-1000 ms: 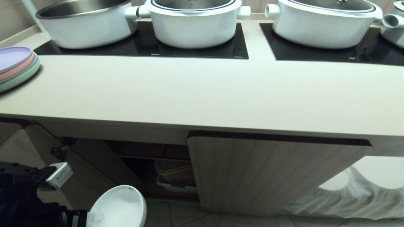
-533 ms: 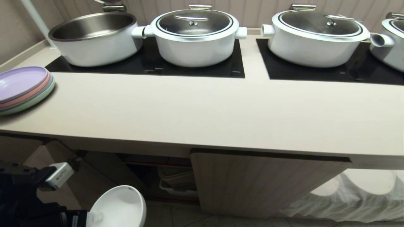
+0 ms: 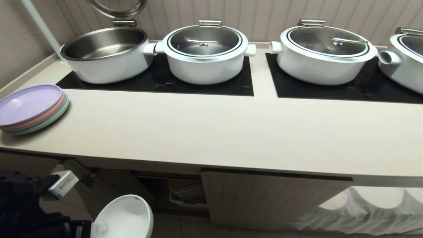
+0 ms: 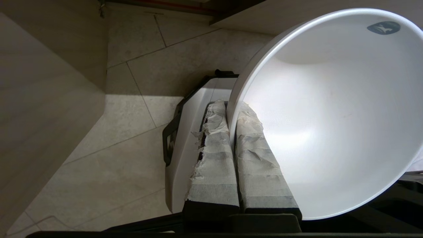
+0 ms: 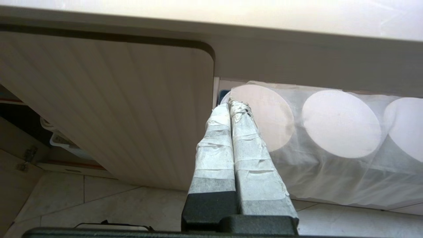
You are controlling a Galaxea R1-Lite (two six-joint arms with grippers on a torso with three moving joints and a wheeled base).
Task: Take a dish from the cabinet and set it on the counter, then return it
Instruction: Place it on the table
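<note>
L gripper [image 4: 231, 132] is clamped on the rim of the white bowl [image 3: 124, 216], one taped finger inside, one outside. Bowl hangs low by the open cabinet [image 3: 158, 188], under the counter [image 3: 211, 132] edge. Counter's bare stretch lies up & fwd of it. R gripper [image 5: 231, 109] pressed closed, empty, parked by the closed door.

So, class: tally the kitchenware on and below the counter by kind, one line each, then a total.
White pots on the counter: 4
Coloured plates, stacked: 4
White bowl held in the left gripper's fingers: 1
Total: 9
</note>
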